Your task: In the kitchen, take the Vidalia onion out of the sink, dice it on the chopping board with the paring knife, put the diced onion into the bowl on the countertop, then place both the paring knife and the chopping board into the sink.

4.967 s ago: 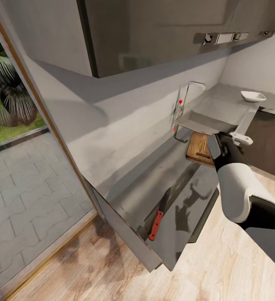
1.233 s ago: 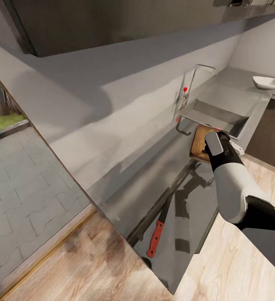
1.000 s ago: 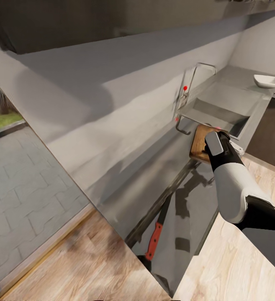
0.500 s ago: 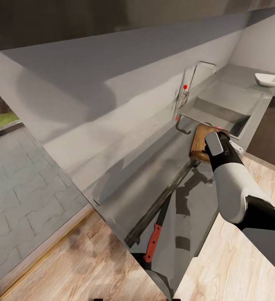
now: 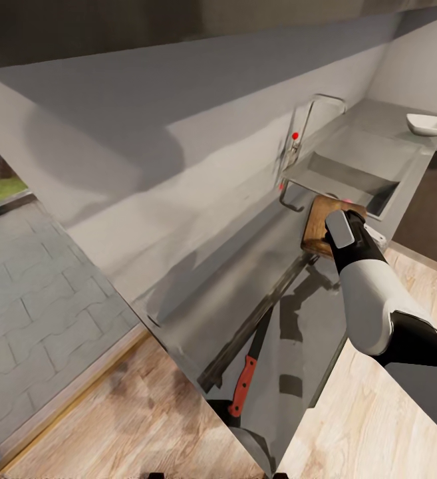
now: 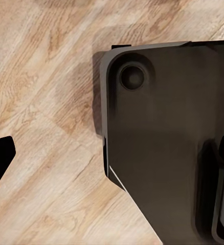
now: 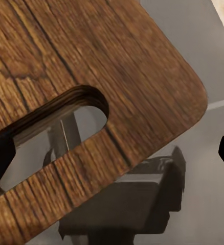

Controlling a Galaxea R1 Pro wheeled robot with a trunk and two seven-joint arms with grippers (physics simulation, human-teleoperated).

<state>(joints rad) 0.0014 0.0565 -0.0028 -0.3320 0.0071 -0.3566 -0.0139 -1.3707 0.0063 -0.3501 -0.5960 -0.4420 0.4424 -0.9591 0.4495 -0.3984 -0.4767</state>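
The chopping board [image 5: 316, 227] lies on the countertop [image 5: 231, 299] just short of the sink [image 5: 351, 174]. My right gripper [image 5: 352, 225] hovers over it. In the right wrist view the board's slot-handle end [image 7: 117, 76] sits close below, and the open right gripper [image 7: 112, 155] has a dark fingertip at each edge of the frame. A sliver of pinkish-red, apparently the Vidalia onion [image 5: 346, 197], peeks past the board's far end. The paring knife [image 5: 246, 382] rests near the countertop's close end. The white bowl [image 5: 430, 124] stands beyond the sink. My left gripper [image 6: 112, 163] hangs open over the floor.
A curved tap [image 5: 308, 123] with red dots rises at the sink's wall side. Wall cabinets overhang the worktop. Wooden floor [image 5: 371, 432] runs along the counter front. My own dark base [image 6: 163, 153] sits beneath the left gripper. A doorway at left opens onto grey paving [image 5: 38, 319].
The whole head view has shifted, so the camera moved. Since five seconds ago my right gripper has stayed above the board. The knife and bowl have stayed put.
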